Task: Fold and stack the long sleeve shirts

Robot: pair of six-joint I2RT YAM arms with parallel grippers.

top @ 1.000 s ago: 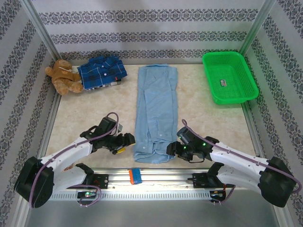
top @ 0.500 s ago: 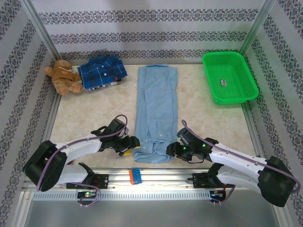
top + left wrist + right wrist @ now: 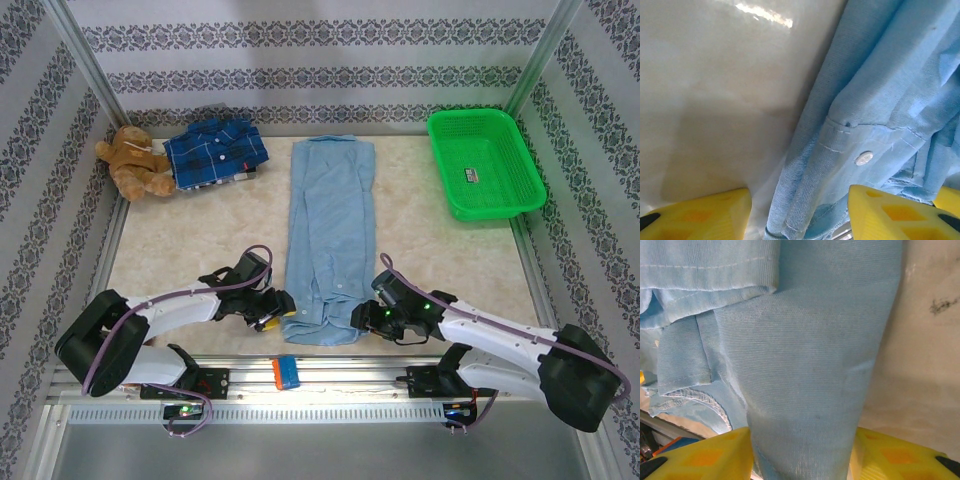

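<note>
The light blue shirt (image 3: pixel 330 220) lies flat as a long strip down the middle of the table, collar at the far end. The plaid shirt (image 3: pixel 215 150) sits folded at the back left. My left gripper (image 3: pixel 280 312) is at the near left corner of the blue shirt (image 3: pixel 880 75). It (image 3: pixel 797 212) is open, its yellow fingers (image 3: pixel 700 215) astride the rolled edge with a gap on the left. My right gripper (image 3: pixel 360 318) is at the near right corner, also open (image 3: pixel 800 452). A band of blue cloth (image 3: pixel 805 340) fills the space between its pads.
A brown teddy bear (image 3: pixel 135 162) lies beside the plaid shirt at the back left. A green basket (image 3: pixel 485 165) stands at the back right. A small blue and orange object (image 3: pixel 286 371) rests on the front rail. Patterned walls and metal posts enclose the table.
My left gripper has slid right onto the shirt's near left corner while its jaws narrowed. My right gripper has stayed in place and its jaws have also narrowed around the cloth.
</note>
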